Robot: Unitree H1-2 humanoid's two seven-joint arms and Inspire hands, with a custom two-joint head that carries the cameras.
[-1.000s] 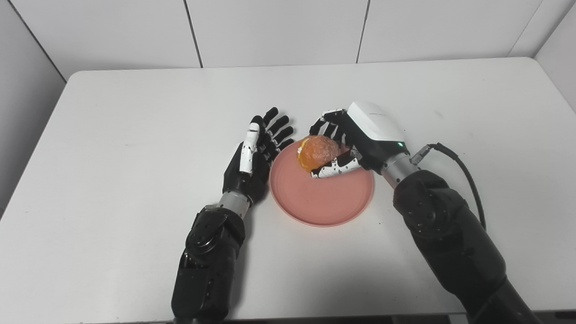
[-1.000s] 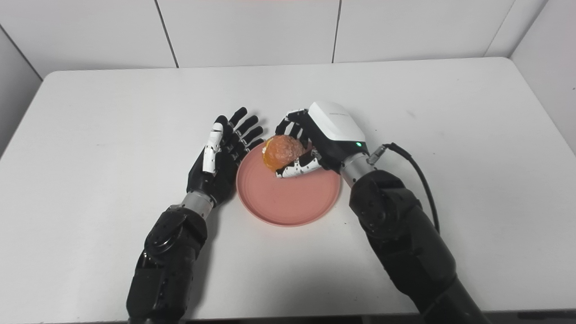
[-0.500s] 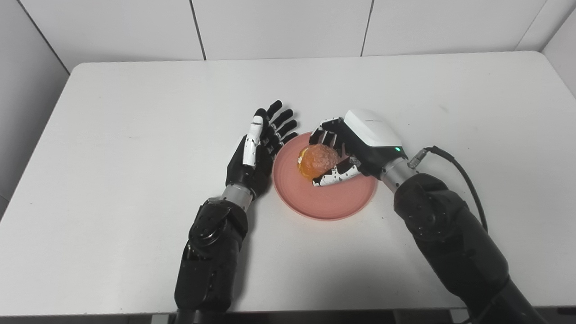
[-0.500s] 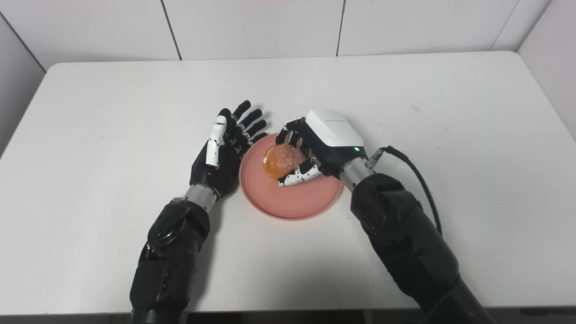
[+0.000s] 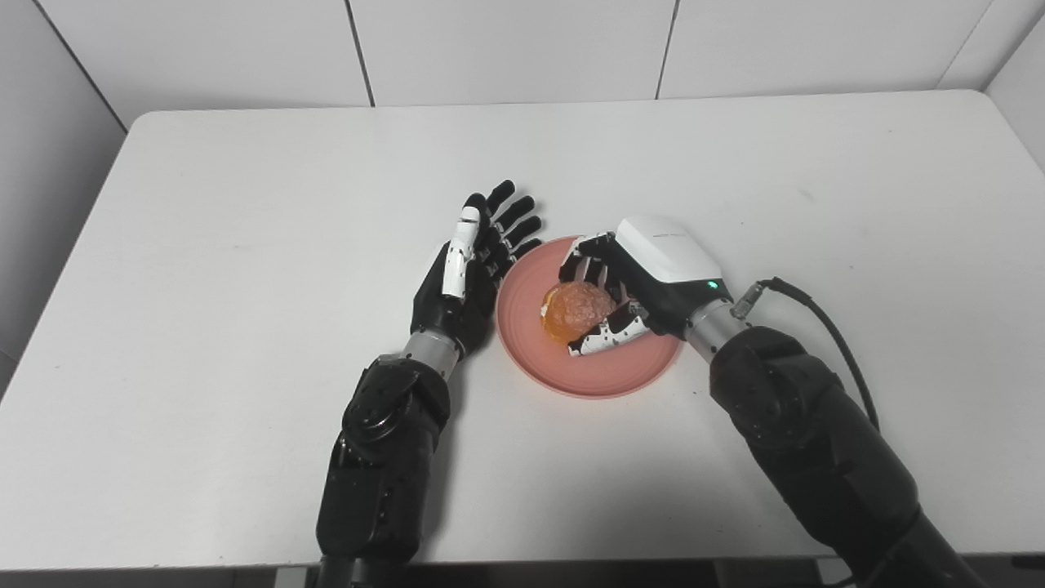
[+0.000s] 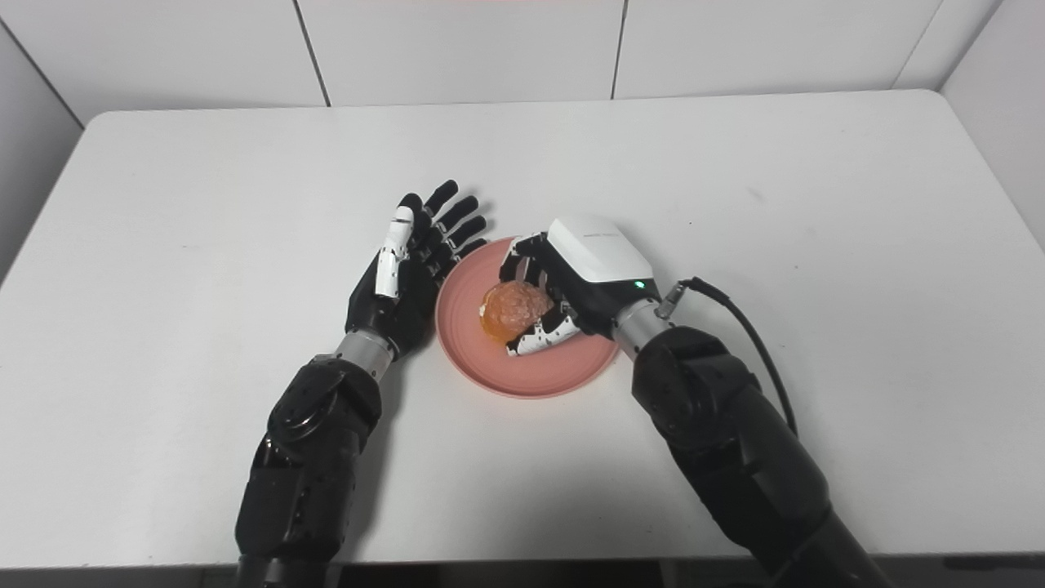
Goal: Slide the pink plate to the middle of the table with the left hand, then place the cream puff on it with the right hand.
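Observation:
The pink plate lies near the middle of the white table. The orange-brown cream puff is over the plate's centre, low on it. My right hand is shut on the cream puff, with fingers behind it and the thumb in front. I cannot tell whether the puff touches the plate. My left hand is open, fingers spread, standing on edge against the plate's left rim. In the right eye view the plate, puff, right hand and left hand show the same.
A black cable loops from my right wrist over the table. White wall panels stand behind the table's far edge. The near table edge runs along the bottom under both arms.
My right hand has lowered the cream puff toward me, from over the plate's far rim to low over its centre. The camera tilted, shifting the whole picture. The left hand has stayed put.

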